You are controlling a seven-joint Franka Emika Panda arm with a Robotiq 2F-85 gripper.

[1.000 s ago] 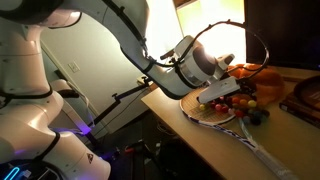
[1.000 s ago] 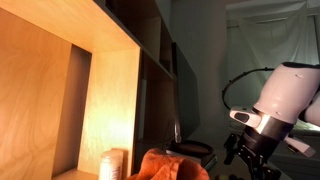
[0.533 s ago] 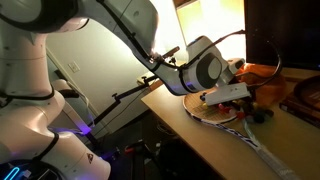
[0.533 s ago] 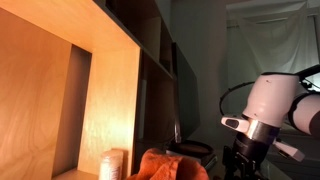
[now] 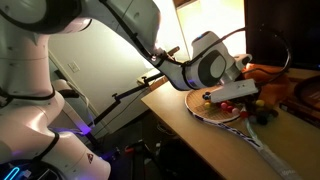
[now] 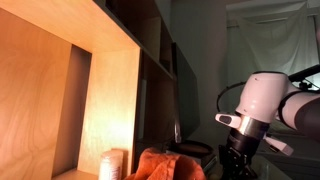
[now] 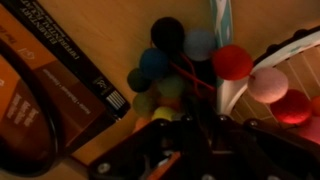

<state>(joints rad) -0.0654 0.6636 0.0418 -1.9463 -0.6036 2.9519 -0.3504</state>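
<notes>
I'm hovering end effector (image 7: 186, 128) over ball cluster (image 7: 178, 72) on tennis racket (image 5: 207, 109); whether together or apart, can't tell. Balls prob. light, soft, rolling easily; grip one mid-body.

Over the last second I have swung the arm (image 5: 170, 68) toward 3 o'clock in an exterior view, and the gripper (image 5: 238, 96), which hung above the near half of the racket (image 5: 222, 114), has come down and now sits tight against the balls (image 5: 262, 112), covering more of them than before. In an exterior view from the shelf side, the arm (image 6: 258, 98) has slid toward 9 o'clock and sunk toward 6, so its white housing fills more of the frame and the gripper has dropped to the bottom edge.
</notes>
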